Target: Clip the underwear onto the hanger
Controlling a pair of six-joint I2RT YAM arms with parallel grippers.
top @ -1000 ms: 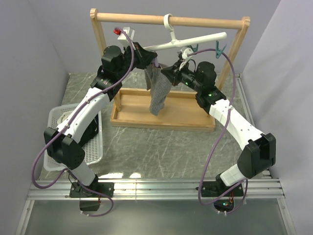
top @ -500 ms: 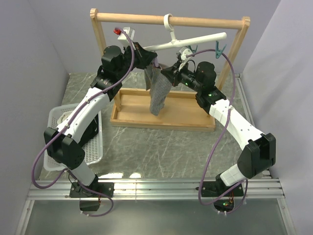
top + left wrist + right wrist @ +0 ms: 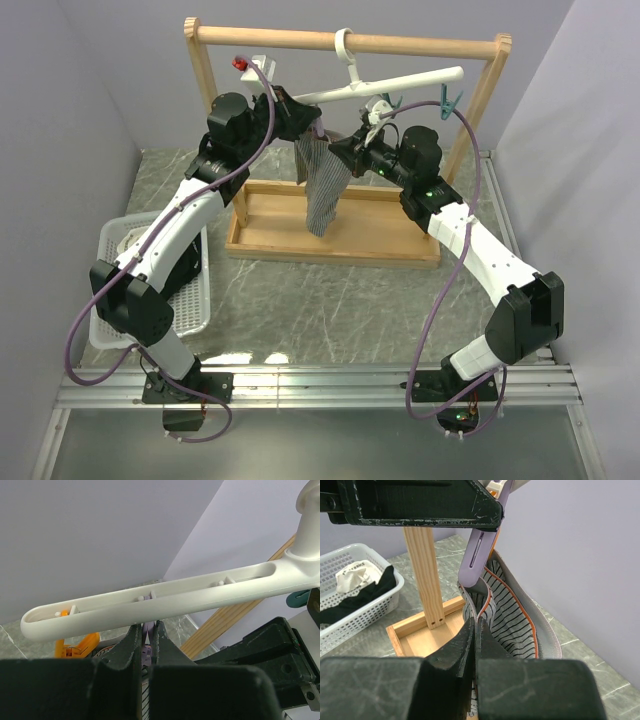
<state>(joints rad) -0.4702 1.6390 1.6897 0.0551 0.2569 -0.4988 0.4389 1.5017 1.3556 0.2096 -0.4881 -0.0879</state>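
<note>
The white hanger (image 3: 400, 84) hangs by its hook from the wooden frame's top rod; its bar crosses the left wrist view (image 3: 150, 599). My left gripper (image 3: 303, 122) (image 3: 146, 626) is shut on a purple clip (image 3: 148, 631) just under the bar. In the right wrist view the purple clip (image 3: 479, 555) points down onto the top edge of the underwear (image 3: 515, 611). My right gripper (image 3: 338, 150) (image 3: 474, 622) is shut on the underwear's waistband just below the clip. The striped grey underwear (image 3: 322, 190) hangs down over the frame's tray. An orange clip (image 3: 77, 645) hangs at the bar's end.
The big wooden frame (image 3: 480, 95) stands on a wooden tray base (image 3: 380, 245); its post (image 3: 422, 575) is close behind the clip. Two teal clips (image 3: 450, 100) hang at the bar's right end. A white basket (image 3: 195, 300) (image 3: 350, 575) at the left holds a whitish cloth and a black garment.
</note>
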